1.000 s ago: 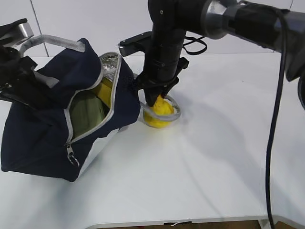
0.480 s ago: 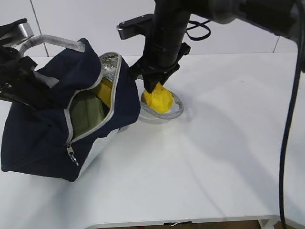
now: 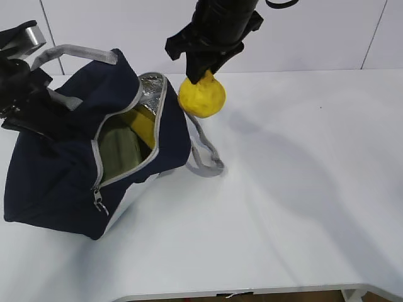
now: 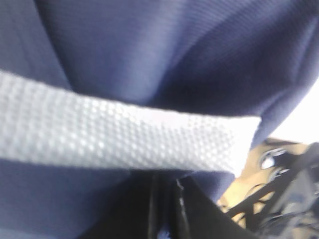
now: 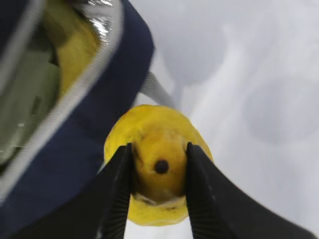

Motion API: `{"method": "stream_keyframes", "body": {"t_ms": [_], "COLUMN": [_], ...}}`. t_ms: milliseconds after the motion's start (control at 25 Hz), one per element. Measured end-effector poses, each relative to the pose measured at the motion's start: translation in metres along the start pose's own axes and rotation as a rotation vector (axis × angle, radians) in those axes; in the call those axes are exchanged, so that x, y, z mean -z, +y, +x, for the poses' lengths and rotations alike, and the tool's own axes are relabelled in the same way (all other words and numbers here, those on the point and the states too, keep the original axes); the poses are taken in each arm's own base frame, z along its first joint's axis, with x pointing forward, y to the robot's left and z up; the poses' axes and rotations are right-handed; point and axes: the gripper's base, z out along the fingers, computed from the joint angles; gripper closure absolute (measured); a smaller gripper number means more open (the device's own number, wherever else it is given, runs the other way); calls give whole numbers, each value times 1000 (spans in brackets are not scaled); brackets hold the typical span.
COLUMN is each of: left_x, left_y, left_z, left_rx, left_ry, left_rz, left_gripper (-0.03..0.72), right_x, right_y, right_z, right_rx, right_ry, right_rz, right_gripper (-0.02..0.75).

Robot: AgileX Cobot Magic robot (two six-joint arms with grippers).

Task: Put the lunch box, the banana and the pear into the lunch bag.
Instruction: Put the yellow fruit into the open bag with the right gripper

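Looking across: bare white table [image 3: 296, 207] nearest me, nothing of the task left lying on it.
Bag: large boxy navy-blue fabric lunch bag [image 3: 56, 182] with grey zipper and silver foil lining sits at the table's left, mouth unzipped and gaping up toward the right; one grey webbing handle [image 3: 204, 154] trails onto the table beside it.
Inside the bag: pale sage-green lid of the flat lunch box [image 3: 116, 148] shows through the opening, and the long yellow banana [image 3: 143, 126] lies against it near the foil rim, so I judge two of the three items are already in.
Left arm's grip: left gripper [image 3: 25, 100], at the bag's far left, has its jaws closed on what looks like the bag's fabric, with the other grey handle [image 4: 124, 134] crossing right before its camera; probably it steadies the bag and keeps the mouth open.
Pear: small plump yellow pear [image 3: 201, 95] with a narrow neck hangs in the air just right of the bag's rim, clear of the table.
Right arm's grip: right gripper [image 5: 158, 167] pinches the pear's neck between both dark fingers [image 5: 119, 184], body hanging below, which leaves the bulk free to drop in.
Remaining, as I judge it: carry the pear left over the opening and release.
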Motion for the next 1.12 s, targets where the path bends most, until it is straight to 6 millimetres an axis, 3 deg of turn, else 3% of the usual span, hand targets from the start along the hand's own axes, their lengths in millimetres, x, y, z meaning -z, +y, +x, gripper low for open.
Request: {"method": "stream_keyframes", "body": {"t_ms": [360, 840, 960, 1120], "left_x": [0, 1, 1, 1], "left_y": [-8, -11, -11, -11], "left_z": [-4, -6, -6, -6], "left_rx": [40, 54, 54, 55], "left_ry": [-48, -65, -65, -67], "left_rz": [90, 122, 122, 126], "left_gripper": [701, 701, 701, 701], "right_x": [9, -32, -34, -34], "right_y": [15, 33, 33, 33], "right_z": [-3, -3, -4, -6], "right_rx": [-52, -106, -108, -114], "right_ry": [-35, 14, -1, -22], "right_rz": [-166, -388, -388, -388], "right_gripper": [463, 459, 418, 287]}}
